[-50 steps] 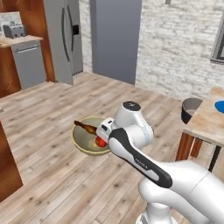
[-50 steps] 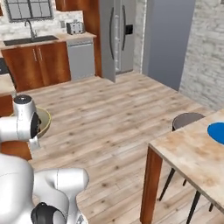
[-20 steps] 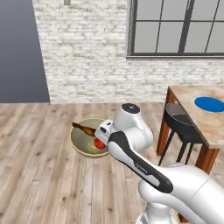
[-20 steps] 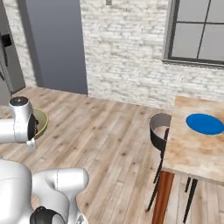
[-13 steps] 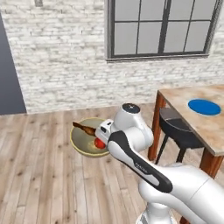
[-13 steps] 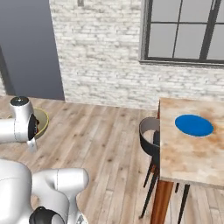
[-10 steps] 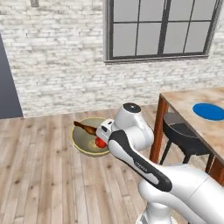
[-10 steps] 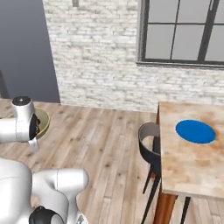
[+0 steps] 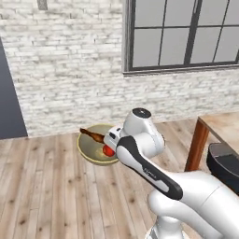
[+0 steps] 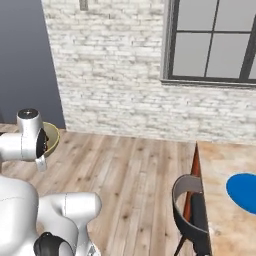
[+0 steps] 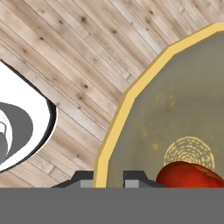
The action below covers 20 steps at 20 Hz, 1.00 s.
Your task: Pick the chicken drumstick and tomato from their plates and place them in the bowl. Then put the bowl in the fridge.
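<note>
Left base view, drumstick lying across bowl, thin end upper-left

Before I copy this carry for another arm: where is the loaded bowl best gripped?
At the rim: the bowl is deep and thin-walled, so the jaws pinch its yellow edge, one finger inside and one outside, as the gripper does now, on the side near the tomato and away from the chicken drumstick.

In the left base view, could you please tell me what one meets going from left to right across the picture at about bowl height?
Chicken drumstick sticking out over the rim of the bowl → tomato inside it → the arm's white wrist → brown table leg → dark chair at the right edge.
</note>
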Motion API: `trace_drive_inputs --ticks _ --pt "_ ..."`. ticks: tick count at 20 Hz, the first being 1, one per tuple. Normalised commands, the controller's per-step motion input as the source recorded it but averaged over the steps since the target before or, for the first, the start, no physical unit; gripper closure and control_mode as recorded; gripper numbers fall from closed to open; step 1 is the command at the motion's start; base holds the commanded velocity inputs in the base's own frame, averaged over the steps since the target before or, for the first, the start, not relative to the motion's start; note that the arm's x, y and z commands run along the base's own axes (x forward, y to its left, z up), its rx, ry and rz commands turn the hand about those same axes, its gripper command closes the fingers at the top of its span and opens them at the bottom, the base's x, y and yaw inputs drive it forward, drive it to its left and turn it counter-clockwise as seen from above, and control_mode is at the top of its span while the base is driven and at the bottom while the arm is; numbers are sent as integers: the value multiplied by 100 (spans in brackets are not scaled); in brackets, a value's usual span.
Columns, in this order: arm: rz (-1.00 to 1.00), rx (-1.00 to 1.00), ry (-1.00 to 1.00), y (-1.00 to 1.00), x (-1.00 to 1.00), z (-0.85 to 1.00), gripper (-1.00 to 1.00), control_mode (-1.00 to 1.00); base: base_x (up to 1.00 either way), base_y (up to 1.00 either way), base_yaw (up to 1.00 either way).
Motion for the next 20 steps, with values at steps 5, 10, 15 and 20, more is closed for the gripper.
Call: trace_drive_inputs --ticks 5,10,15,20 --pt "0 0 0 0 0 0 100 100 88 48 0" --pt "0 0 0 0 0 0 100 100 85 49 1" --pt "0 0 0 0 0 0 100 100 73 48 16" --pt "0 0 0 0 0 0 100 100 62 44 31"
